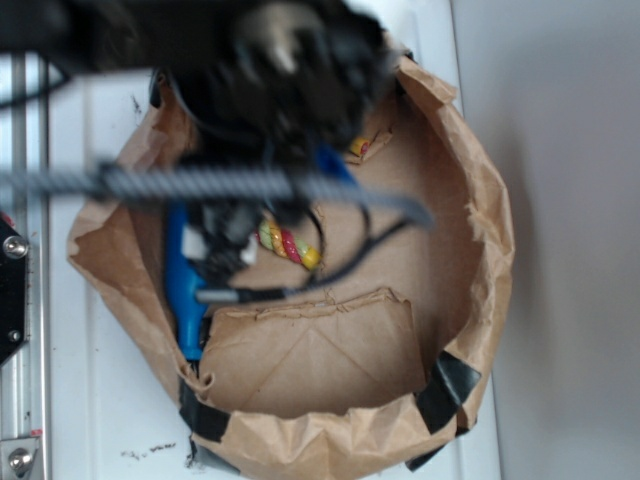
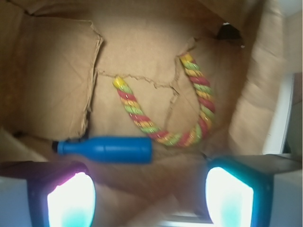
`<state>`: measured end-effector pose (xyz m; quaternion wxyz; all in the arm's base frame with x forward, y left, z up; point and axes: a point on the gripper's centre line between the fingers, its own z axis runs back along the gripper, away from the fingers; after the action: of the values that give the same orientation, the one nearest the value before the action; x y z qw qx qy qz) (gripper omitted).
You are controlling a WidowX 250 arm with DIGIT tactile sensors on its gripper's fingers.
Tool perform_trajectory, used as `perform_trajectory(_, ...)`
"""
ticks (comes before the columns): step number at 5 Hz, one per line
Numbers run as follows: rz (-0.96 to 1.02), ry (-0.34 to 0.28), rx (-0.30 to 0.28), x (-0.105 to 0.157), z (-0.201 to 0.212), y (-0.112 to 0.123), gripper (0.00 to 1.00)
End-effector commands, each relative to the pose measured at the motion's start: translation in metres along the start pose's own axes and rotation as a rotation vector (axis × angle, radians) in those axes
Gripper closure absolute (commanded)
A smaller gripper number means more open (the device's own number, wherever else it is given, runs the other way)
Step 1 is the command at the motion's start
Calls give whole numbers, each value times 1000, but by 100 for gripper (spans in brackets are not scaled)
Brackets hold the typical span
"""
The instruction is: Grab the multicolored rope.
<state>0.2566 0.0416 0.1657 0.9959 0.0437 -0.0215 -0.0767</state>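
Wrist view: multicolored rope (image 2: 163,137) U-shaped at centre; soft, light, grippy | my gripper (image 2: 150,198) spread wide, empty | I'd pinch the bottom bend

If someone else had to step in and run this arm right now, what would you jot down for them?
Gripper: open, empty, hanging above the floor of the paper bag.
Multicolored rope: lies in a U on the bag floor, both yellow tips pointing away from the gripper, untouched.
Blue bottle: on its side next to the rope's bend; contact unclear.
Done: arm positioned over the bag.
Left: lower, close on the rope, lift.
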Motion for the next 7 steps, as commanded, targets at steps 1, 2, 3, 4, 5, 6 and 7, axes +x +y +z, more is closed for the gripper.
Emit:
perform_trajectory(1, -27, -10, -16, 25, -15, -4, 0)
perform_trajectory(2, -27, -10, -16, 25, -15, -4, 0)
perform_trajectory(3, -27, -10, -16, 25, -15, -4, 0)
perform_trajectory(4, -27, -10, -16, 25, -15, -4, 0)
perform_trajectory(5, -27, -10, -16, 25, -15, -4, 0)
perform_trajectory(6, -50, -44, 61, 36, -49, 23, 0)
perform_trajectory(7, -94, -82, 94, 39, -65, 42, 0)
